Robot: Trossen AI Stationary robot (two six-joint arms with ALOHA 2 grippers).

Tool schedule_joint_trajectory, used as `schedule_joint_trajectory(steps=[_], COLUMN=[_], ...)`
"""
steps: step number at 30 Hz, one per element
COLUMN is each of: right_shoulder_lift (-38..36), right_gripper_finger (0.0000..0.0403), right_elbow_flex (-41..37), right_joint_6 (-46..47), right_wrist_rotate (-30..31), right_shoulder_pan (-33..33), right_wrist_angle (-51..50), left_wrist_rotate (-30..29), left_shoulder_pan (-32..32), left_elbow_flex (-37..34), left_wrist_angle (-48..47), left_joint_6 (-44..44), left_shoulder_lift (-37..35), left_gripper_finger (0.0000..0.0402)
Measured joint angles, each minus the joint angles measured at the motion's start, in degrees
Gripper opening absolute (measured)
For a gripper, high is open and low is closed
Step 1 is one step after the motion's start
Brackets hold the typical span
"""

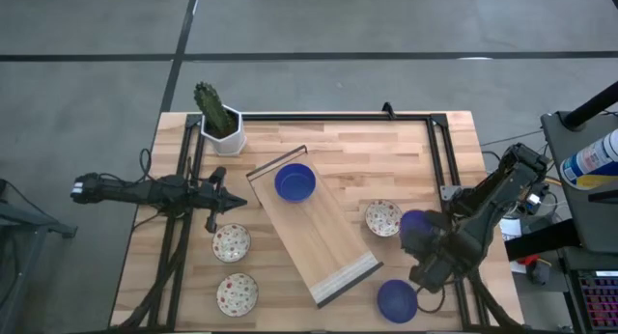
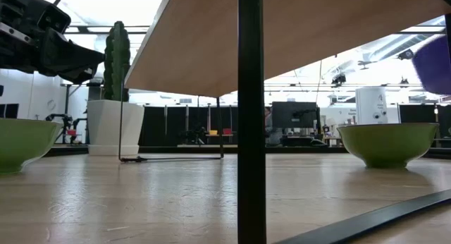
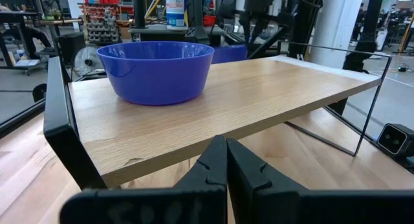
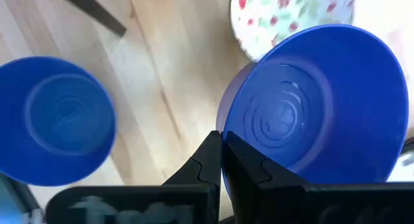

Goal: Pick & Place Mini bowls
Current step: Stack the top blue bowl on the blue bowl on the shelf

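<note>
1. The right gripper [image 1: 422, 239] is clamped on the rim of a blue bowl [image 1: 415, 225], holding it in the air off the right side of the wooden shelf [image 1: 314, 228]; the right wrist view shows the fingers [image 4: 213, 160] pinched together on that bowl's [image 4: 317, 94] edge.
2. A second blue bowl [image 1: 294, 181] sits on the shelf's top, toward its far end; the left wrist view shows it [image 3: 156, 68] upright on the board.
3. A third blue bowl [image 1: 397, 300] stands on the bench [image 1: 406, 151] off the shelf's near right corner, just below the right gripper.
4. One floral bowl [image 1: 382, 217] rests on the bench just right of the shelf, beside the held bowl.
5. Two more floral bowls lie left of the shelf: one [image 1: 232, 242] close by, the other [image 1: 237, 294] nearer the bench's front edge.
6. The left gripper [image 1: 232, 202] waits left of the shelf with its fingers [image 3: 226, 166] pressed together, holding nothing.
7. A cactus pot [image 1: 223, 131] stands beyond the shelf's far left corner.
8. No brand, label or writing can be read on the bowls or shelf.
</note>
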Motion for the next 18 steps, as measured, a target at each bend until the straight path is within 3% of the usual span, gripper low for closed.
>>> schedule_joint_trajectory(steps=[18], right_shoulder_lift=[0.82], right_gripper_finger=[0.0011], right_elbow_flex=[16.05], right_joint_6=[-38.63], right_wrist_rotate=[7.55], right_shoulder_pan=[-15.64], right_wrist_angle=[-4.24], left_wrist_rotate=[0.00], left_shoulder_pan=[0.00], left_elbow_flex=[0.00], left_wrist_angle=[0.00], left_joint_6=[0.01], left_shoulder_lift=[-0.01], left_gripper_finger=[0.0000])
